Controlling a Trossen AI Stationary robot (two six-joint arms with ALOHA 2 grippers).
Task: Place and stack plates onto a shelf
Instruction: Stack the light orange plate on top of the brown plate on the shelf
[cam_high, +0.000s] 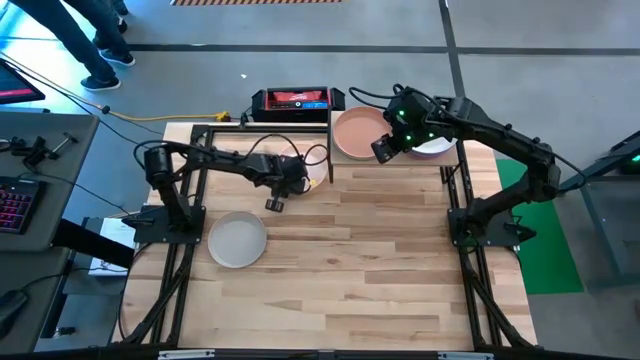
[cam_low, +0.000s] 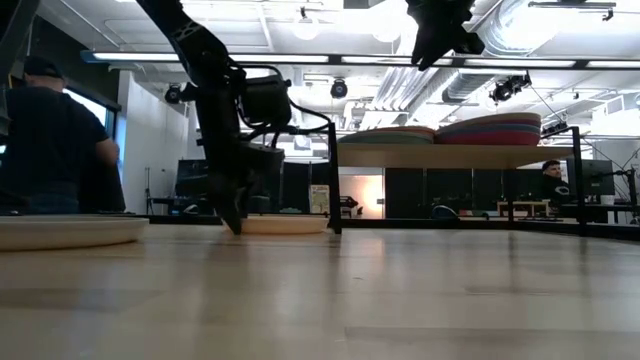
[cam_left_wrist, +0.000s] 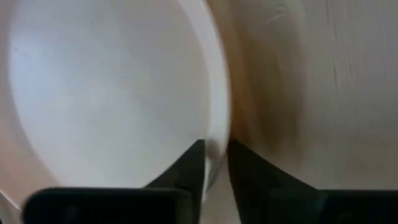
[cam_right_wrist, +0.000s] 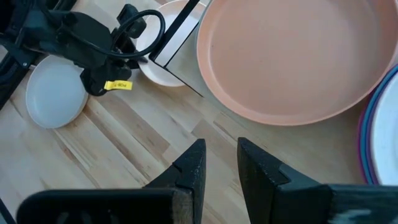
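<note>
High view, shelf (cam_high: 395, 150): stood at the upper centre of the frame, along the table's far edge, with plates on it in two stacks.
Stack toward frame left: topped by the salmon-brown plate (cam_high: 357, 135); teal showed beneath it in the low view.
Stack toward frame right: topped by a pale plate (cam_high: 437, 147) with a blue rim under it; magenta and purple bands showed in the low view. Exact count not readable.
Cream plate (cam_left_wrist: 112, 81): lay flat on the table (cam_high: 380, 260), just left of the shelf's left end in the high view, partly hidden by the left arm.
Grey plate (cam_high: 237, 240): lay alone at lower left of the high view, well apart from the shelf, untouched.
Left gripper (cam_left_wrist: 216, 146): pointed down at the cream plate's edge; fingers closed onto the rim, one inside, one outside. Plate not yet lifted.
Right gripper (cam_right_wrist: 217, 155): hovered above bare wood in front of the salmon-brown plate; fingers narrowly parted, nothing between them.
Done so far: judged mostly finished, with the bulk of the plates up in both stacks.
Left to do: likely two plates, the cream one now in hand, then the grey.
Beyond the table: a person (cam_low: 50, 140) at the left edge of the low view.
</note>
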